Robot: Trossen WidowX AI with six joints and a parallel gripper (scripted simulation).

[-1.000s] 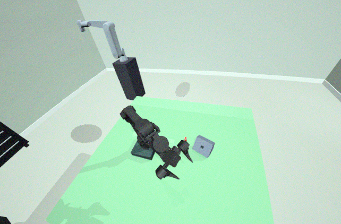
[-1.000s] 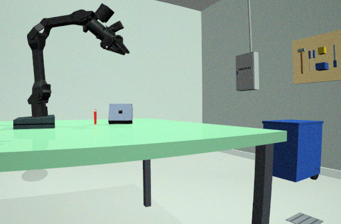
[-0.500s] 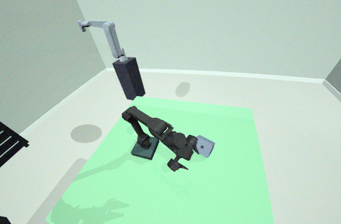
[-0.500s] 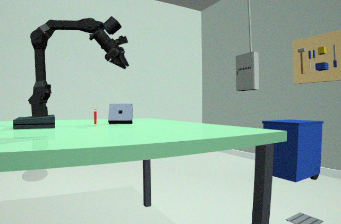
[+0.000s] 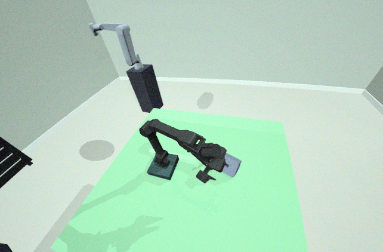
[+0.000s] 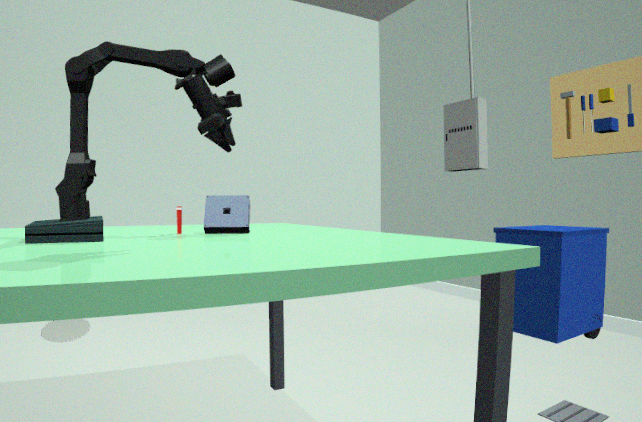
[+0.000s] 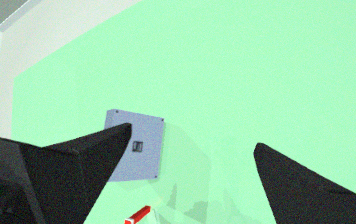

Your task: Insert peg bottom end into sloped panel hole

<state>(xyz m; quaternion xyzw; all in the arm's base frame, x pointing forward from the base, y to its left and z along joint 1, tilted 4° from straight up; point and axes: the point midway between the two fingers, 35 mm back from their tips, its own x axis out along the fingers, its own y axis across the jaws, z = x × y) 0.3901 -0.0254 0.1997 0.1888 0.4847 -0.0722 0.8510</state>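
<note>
A thin red peg (image 6: 179,221) (image 7: 140,214) with a whitish top stands upright on the table, between the robot base and the panel. The arm hides it in the top view. The blue-grey sloped panel (image 5: 233,168) (image 6: 215,219) (image 7: 150,167) has a dark, square-looking hole (image 6: 226,211) (image 7: 137,146) in its face. My gripper (image 5: 221,172) (image 6: 231,147) (image 7: 193,138) is open and empty, tilted downward high above the table. In the wrist view the left finger overlaps the panel and the peg shows at the bottom edge, below the fingertips.
The green table (image 5: 259,209) (image 6: 334,255) (image 7: 250,75) carries the robot's dark base (image 5: 163,171) (image 6: 64,231). In the exterior view the panel stands a little right of the peg. A blue cabinet (image 6: 534,280) stands beyond the table.
</note>
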